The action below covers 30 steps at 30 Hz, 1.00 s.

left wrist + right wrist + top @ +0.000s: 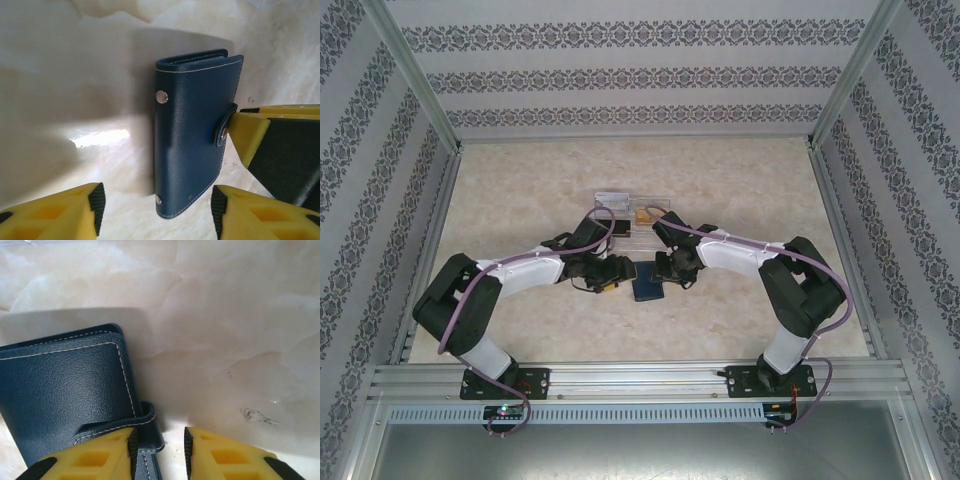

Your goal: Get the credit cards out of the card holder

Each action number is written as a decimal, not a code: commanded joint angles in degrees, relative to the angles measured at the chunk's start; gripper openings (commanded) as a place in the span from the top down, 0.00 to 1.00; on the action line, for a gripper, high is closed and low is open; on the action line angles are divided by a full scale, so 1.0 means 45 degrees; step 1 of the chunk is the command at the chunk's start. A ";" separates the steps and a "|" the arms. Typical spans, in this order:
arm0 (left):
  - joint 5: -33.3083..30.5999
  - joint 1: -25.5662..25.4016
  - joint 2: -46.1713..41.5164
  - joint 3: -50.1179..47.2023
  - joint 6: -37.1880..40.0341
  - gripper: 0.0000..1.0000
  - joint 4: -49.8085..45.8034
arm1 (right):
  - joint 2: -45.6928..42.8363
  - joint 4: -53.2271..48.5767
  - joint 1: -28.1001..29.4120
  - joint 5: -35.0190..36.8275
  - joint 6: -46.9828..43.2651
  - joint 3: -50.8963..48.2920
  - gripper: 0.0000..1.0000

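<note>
One card holder (pixel 192 135) lies shut on the surface (pixel 75 75), dark navy with white stitching along its edges, between your two sets of fingers. Count on it two round metal studs (pixel 161 96), one near each end of the side away from the closure. It also has one closure tab (pixel 150 437) with a single snap (pixel 223 132), folded over the opposite edge.

Your left fingers (pixel 611 278) stand partly open astride the holder's near end. One pad (pixel 98 202) is well clear of the leather, the other pad (pixel 216 205) is just beside it, and they hold nothing.

Your right fingers (pixel 671 272) stand narrower, one on each side of the tab. One looks to touch it, and a gap shows at the other, so nothing is clamped. In the left wrist view, one yellow right fingertip (pixel 247 137) meets the tab.

Beyond both sets of fingers lies one clear box (pixel 620 203); its contents are too small to tell.
</note>
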 commanded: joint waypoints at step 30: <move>0.0088 -0.0447 0.0919 0.0350 -0.0028 0.95 0.1919 | -0.1524 0.0388 -0.0114 -0.0308 -0.0003 -0.0368 0.65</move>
